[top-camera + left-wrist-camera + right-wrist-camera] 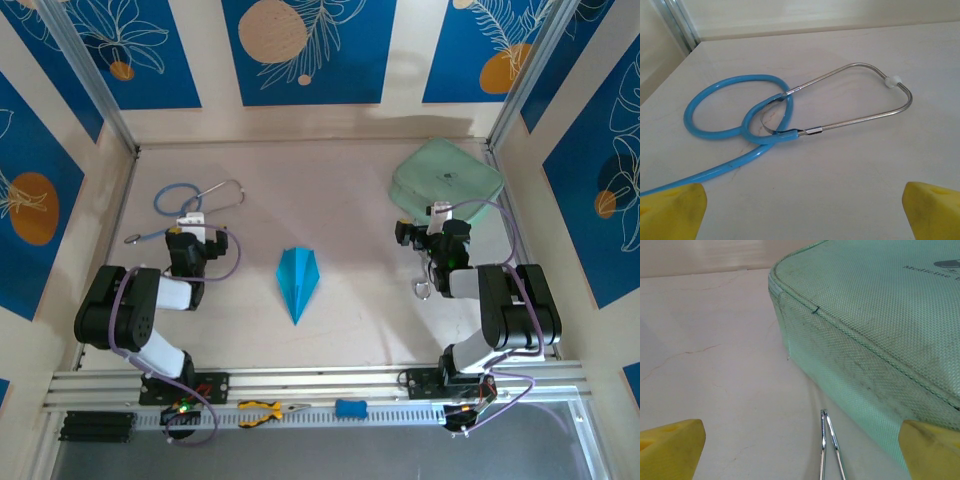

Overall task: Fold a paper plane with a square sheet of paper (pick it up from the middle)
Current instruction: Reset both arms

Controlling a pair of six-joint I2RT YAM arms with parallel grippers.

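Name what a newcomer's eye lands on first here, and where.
The bright cyan paper plane lies dead centre, its long nose pointing toward the near edge. A mint-green case sits at the far right, and a blue-tubed stethoscope lies at the far left.

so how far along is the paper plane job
Done: the paper plane lies mid-table, folded into a pointed dart. In hand: nothing; the left gripper is open, facing the stethoscope, and the right gripper is open beside the mint-green case. Left: apparently nothing.
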